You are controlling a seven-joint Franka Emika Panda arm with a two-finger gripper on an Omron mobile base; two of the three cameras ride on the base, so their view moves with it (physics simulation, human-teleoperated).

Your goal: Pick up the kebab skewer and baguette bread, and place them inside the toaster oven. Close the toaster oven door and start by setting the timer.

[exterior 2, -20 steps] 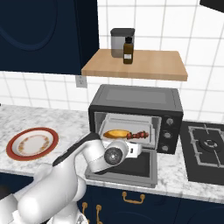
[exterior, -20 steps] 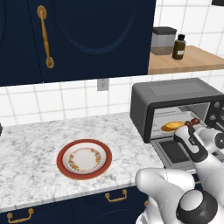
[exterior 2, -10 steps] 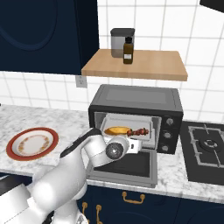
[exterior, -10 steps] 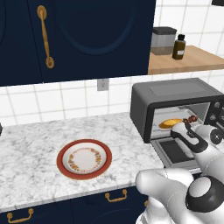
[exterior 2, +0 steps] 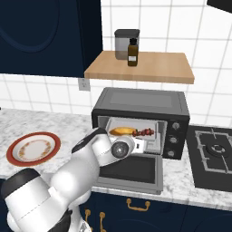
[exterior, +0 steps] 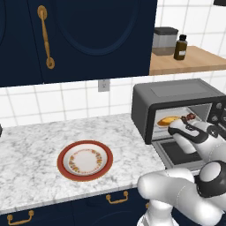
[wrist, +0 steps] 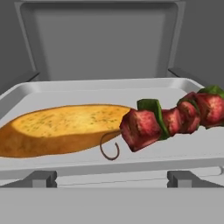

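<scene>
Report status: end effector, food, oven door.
End effector open, empty, at oven mouth. Kebab skewer and baguette bread on tray inside toaster oven. Toaster oven door down, arm blocking it.

One toaster oven (exterior 2: 140, 124); one baguette bread (wrist: 61, 129); one kebab skewer (wrist: 170, 120); one plate (exterior: 85, 160).

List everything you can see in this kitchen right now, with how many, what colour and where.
toaster oven: one, dark grey, on the counter
door: one, dropped open in front of the oven
tray: one, grey, inside the oven
baguette: one, golden, on the tray
skewer: one, red and green chunks, on the tray touching the baguette
plate: one, red-rimmed, on the counter left of the oven
shelf: one, wooden, above the oven
canister: one, grey, on the shelf
bottle: one, dark, beside the canister
hob: one, black, right of the oven
gripper: one, open, at the oven mouth
</scene>
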